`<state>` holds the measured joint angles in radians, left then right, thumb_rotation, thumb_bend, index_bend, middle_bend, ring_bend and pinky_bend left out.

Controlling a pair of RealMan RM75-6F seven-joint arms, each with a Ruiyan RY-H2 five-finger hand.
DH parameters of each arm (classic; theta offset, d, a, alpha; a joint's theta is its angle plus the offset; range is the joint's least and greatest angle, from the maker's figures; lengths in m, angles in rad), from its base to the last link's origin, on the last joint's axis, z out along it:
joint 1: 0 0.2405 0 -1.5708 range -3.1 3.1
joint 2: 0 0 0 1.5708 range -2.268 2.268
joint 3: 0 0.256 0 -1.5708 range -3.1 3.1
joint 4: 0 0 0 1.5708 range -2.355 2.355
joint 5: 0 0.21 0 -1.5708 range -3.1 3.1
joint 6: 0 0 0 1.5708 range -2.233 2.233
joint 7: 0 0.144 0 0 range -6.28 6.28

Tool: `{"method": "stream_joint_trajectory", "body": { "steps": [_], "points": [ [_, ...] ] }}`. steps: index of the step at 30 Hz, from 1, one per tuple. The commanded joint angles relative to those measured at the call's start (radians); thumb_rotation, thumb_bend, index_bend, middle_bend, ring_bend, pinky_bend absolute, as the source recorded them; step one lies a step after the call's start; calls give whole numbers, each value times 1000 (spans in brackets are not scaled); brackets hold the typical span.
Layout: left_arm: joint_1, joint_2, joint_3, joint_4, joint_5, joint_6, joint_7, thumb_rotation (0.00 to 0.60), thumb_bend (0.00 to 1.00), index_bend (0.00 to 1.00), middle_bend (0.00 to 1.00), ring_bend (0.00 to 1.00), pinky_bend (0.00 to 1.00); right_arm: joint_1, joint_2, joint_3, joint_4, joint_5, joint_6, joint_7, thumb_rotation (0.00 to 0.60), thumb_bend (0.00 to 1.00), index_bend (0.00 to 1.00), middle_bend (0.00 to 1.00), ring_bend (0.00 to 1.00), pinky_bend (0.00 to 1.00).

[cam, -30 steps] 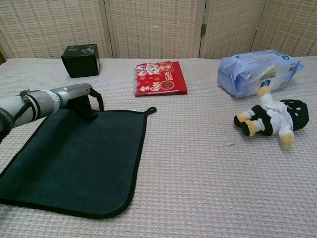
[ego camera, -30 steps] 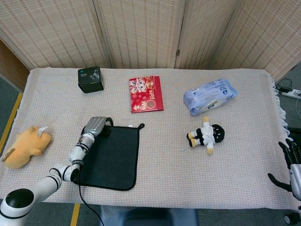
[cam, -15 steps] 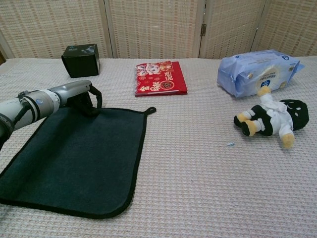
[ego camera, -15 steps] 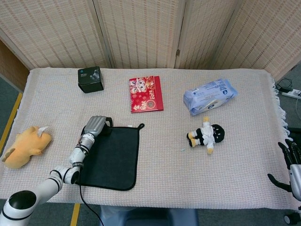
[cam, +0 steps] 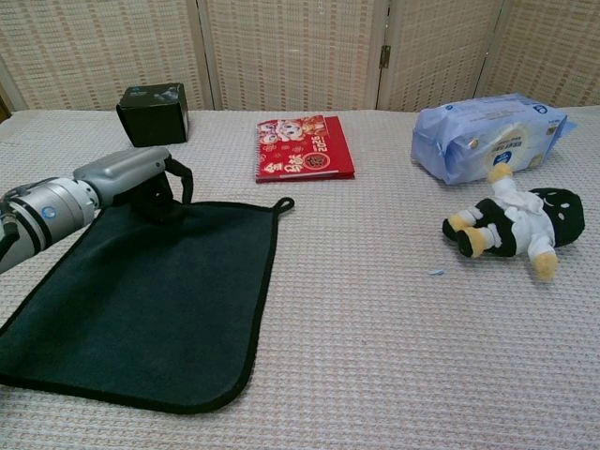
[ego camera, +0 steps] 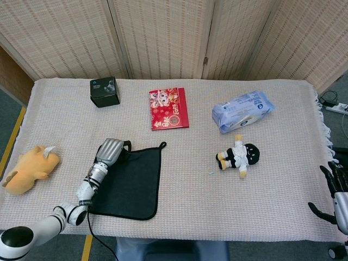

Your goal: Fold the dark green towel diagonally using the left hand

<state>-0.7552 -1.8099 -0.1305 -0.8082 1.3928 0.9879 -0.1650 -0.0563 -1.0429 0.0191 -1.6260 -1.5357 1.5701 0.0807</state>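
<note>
The dark green towel point(ego camera: 133, 176) lies mostly flat on the table near its front left, with its hanging loop point(cam: 284, 202) at the far right corner. My left hand point(ego camera: 110, 150) sits on the towel's far left corner. In the chest view the fingers point(cam: 157, 199) of the left hand point(cam: 131, 176) curl down onto that corner and pinch it. The corner itself is hidden under them. My right hand point(ego camera: 338, 194) hangs off the table's right edge with its fingers apart and nothing in it.
A black box point(ego camera: 104, 91) stands at the back left, and a red booklet point(ego camera: 169, 108) lies behind the towel. A blue wipes pack point(ego camera: 242, 111) and a small doll point(ego camera: 239, 156) lie to the right. A yellow plush toy point(ego camera: 30, 168) sits at the left edge.
My left hand has drawn back slightly toward the front left, staying on the towel's far left corner. The towel's far edge is starting to lift there. The right hand has not moved.
</note>
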Motion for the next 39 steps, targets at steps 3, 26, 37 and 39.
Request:
{"method": "stream_joint_trajectory", "body": {
  "steps": [3,26,37,39],
  "points": [
    [89,43,72,-117,80,153,127,600,481,646,1000,1000,1000,-8,-1,-10,-5,-29,21,-6,600,269,0,0,0,0],
    [295,138,190,-425,165,342,310,600,481,647,1000,1000,1000,-21,-5,-45,-13,-129,68,-19,600,269,0,0,0,0],
    [363,138,219,-512,191,387,414,600,481,648,1000,1000,1000,-24,1,-60,-9,-166,82,-3,600,269,0,0,0,0],
    [378,145,227,-530,198,398,432,600,481,648,1000,1000,1000,-24,2,-63,-8,-173,84,-1,600,269,0,0,0,0]
  ]
}}
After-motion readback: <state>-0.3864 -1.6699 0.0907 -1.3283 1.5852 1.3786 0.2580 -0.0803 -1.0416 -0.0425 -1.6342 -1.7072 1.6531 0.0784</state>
